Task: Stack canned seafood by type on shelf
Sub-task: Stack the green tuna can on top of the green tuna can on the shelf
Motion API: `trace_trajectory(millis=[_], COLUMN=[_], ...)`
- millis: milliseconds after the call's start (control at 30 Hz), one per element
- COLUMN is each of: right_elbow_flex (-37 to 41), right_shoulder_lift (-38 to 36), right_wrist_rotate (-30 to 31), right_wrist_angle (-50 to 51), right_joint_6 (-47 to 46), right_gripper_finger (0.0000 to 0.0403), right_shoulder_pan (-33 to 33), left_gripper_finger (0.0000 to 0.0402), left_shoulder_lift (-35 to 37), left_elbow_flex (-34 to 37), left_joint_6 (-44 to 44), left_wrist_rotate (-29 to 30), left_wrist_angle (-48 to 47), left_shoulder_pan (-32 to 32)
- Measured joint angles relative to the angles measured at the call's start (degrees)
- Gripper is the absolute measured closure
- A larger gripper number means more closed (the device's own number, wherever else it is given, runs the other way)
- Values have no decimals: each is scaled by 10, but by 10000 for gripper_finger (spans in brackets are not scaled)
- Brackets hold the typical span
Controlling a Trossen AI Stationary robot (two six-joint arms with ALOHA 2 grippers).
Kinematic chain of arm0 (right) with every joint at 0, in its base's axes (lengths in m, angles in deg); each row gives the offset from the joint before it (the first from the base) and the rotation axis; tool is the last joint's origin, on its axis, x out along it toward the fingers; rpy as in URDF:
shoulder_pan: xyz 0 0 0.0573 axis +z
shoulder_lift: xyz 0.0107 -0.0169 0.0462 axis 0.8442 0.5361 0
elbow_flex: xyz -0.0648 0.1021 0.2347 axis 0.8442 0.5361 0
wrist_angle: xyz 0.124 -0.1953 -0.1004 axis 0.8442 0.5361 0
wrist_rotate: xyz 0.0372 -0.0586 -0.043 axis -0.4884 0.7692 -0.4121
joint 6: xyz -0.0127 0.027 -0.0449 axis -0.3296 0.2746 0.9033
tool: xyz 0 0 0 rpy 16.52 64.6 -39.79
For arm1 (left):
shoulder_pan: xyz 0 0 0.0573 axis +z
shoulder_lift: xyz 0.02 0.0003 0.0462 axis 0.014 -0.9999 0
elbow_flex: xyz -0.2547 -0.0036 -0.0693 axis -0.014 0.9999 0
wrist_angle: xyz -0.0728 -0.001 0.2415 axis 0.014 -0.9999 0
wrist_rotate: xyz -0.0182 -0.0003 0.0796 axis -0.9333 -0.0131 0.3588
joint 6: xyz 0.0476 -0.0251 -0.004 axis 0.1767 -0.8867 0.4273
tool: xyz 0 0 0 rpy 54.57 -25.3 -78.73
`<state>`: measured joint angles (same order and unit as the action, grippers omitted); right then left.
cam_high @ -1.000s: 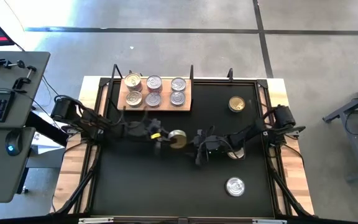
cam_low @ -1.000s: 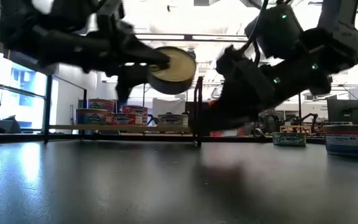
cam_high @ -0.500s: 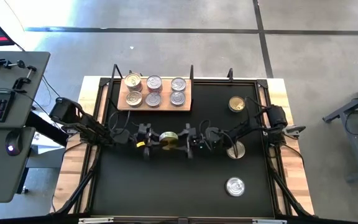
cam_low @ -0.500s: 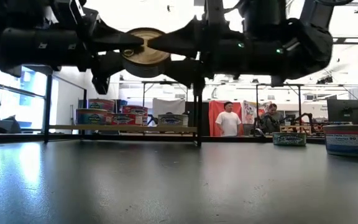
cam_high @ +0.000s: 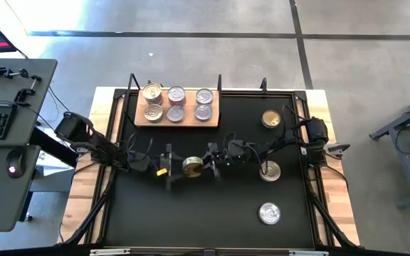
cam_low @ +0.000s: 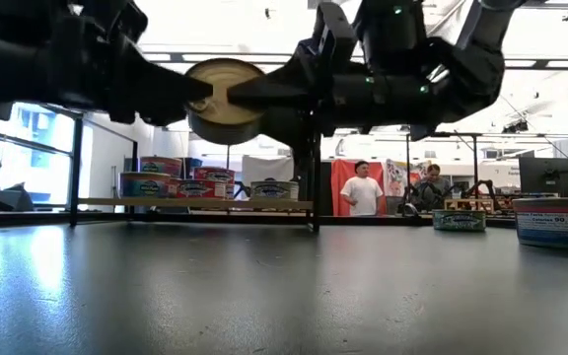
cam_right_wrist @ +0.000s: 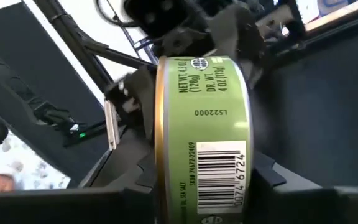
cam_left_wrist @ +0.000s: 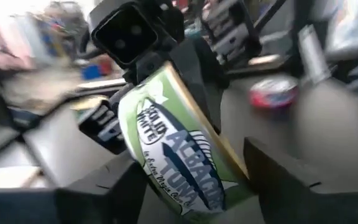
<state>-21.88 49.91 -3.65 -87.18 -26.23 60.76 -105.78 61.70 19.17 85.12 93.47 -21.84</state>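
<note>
A green-labelled tuna can (cam_high: 193,166) with gold ends hangs in the air over the table's middle, standing on edge. My right gripper (cam_high: 205,163) reaches in from the right and is shut on it. My left gripper (cam_high: 181,168) comes level from the left and is open, its fingers (cam_left_wrist: 114,186) on either side of the same can (cam_left_wrist: 179,155). The shelf (cam_high: 213,116), a wooden board at the far left, carries several cans (cam_high: 176,104), some stacked. My right gripper pinches the can between its two fingers, one on each flat end by the gold rim (cam_right_wrist: 160,180). The fingers (cam_low: 264,92) come level from the table's right side. The can is lifted clear, on edge, one flat end (cam_low: 227,99) facing the table's near edge.
A gold-topped can (cam_high: 271,119) sits at the far right, and two silver-topped cans (cam_high: 269,171) (cam_high: 269,212) lie on the right half. Black posts (cam_low: 314,177) stand at the shelf's corners. People show in the room beyond the far edge.
My left gripper has carried the can a little toward the table's left and near edges, rolled its wrist so the can stands on edge, and spread its fingers. My right gripper has risen, moved left to the can and shut on it.
</note>
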Motion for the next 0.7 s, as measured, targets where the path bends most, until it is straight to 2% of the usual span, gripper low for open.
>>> trace_trajectory(millis=[67,167,267,467,700], right_elbow_flex=[-2,-2,-2,0,1], right_shoulder_lift=[0,-1,-1,-8,-69], right_wrist_rotate=[-29,-70,-117,-148,-123], right_wrist_angle=[11,27,39,69,192], right_joint_6=[-3,-8,-9,-21,2], right_gripper_finger=[286,285,285,285,286], right_shoulder_pan=[-12,-28,-46,-57,-48], left_gripper_finger=[156,143,132,121,120], left_shoulder_lift=[7,13,18,19,19], left_elbow_flex=[-10,-34,-58,-79,-80], left_joint_6=[44,62,55,-11,-32], left_wrist_rotate=[59,128,158,156,67], left_wrist_angle=[-30,-88,-150,-239,-256], left_shoulder_pan=[-18,-34,-37,-25,-11])
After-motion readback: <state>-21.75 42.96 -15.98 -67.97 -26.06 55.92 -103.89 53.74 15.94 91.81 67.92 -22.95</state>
